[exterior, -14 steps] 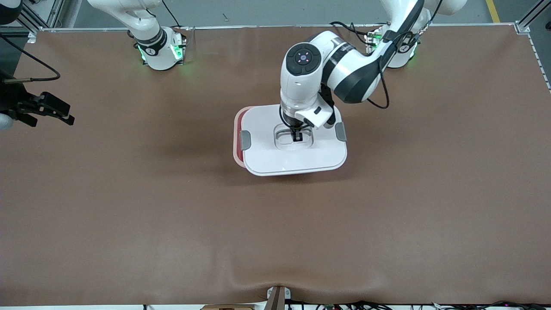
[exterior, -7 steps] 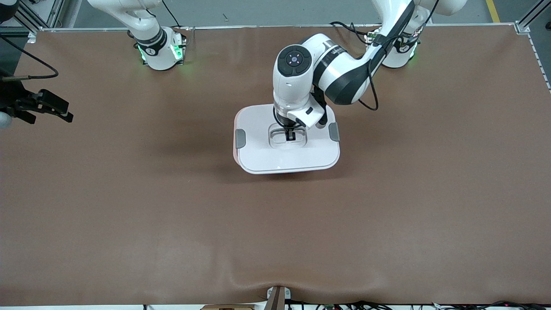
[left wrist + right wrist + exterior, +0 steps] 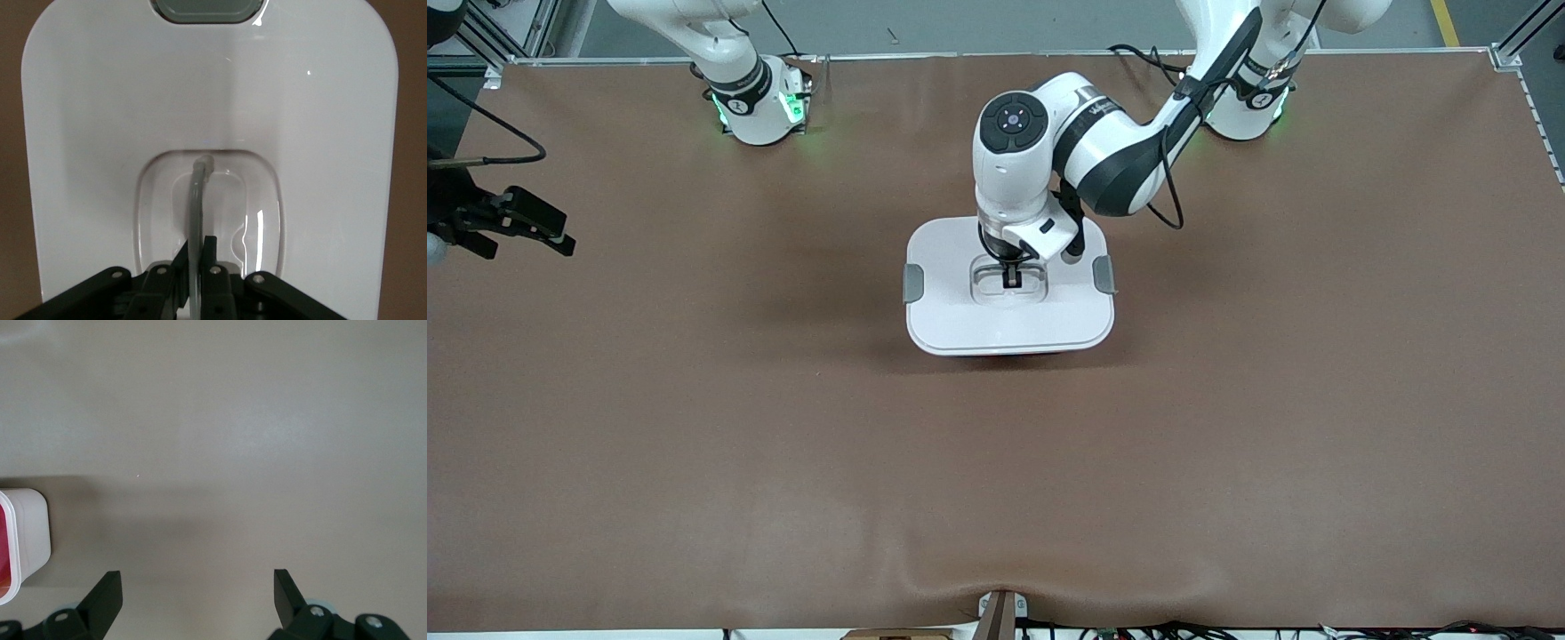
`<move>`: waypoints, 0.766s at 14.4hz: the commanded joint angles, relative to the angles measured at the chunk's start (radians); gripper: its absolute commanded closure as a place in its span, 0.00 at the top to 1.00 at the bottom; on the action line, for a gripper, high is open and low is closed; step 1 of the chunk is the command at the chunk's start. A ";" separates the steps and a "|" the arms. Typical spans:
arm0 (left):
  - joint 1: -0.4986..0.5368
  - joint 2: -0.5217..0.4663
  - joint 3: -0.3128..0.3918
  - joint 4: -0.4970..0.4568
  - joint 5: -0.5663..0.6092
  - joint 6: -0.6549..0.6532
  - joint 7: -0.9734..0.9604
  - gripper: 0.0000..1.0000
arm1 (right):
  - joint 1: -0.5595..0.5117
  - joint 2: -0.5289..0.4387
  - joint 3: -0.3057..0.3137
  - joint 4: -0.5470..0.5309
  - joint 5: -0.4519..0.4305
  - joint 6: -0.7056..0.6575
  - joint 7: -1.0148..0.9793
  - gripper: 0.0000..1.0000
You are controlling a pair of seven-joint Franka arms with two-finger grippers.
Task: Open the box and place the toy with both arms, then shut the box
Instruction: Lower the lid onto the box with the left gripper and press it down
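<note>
The main risk, as I judge it, is that the lid (image 3: 1009, 307) comes down skewed on the box: the left tool (image 3: 1011, 277) grips only the thin grey handle (image 3: 197, 200) in the lid's sunken middle, so the lid could pivot or slip in that narrow pinch and land off square. If one edge catches the rim, the grey clips (image 3: 913, 283) would not meet the base, and a downward push might shove the whole box across the desk (image 3: 1227, 427). The left tool is clenched on the handle, its fingers (image 3: 209, 248) pressed against the strip on both sides, and it sits right over the lid's centre. The lid covers the box almost fully in the front view, with only a thin reddish sliver of the base showing under the edge nearest the front camera; whether the lid already rests on the rim or hangs just above it I cannot tell. The toy is not visible anywhere. The right tool (image 3: 197, 600) waits with its fingers spread wide, holding nothing, over bare desk at the right arm's end; the right wrist view catches one white corner of the box (image 3: 27, 540) with red inside.
</note>
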 commanded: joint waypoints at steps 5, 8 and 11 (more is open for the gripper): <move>-0.016 0.004 0.001 -0.006 0.026 0.002 -0.032 0.00 | -0.010 0.003 -0.002 0.004 -0.080 -0.038 -0.005 1.00; -0.022 0.006 0.001 -0.010 0.030 0.002 -0.033 0.00 | -0.036 0.003 -0.005 0.004 0.005 -0.029 -0.005 1.00; -0.024 0.009 0.001 -0.012 0.039 0.005 -0.033 0.00 | -0.060 0.003 -0.007 0.004 0.027 -0.029 -0.008 1.00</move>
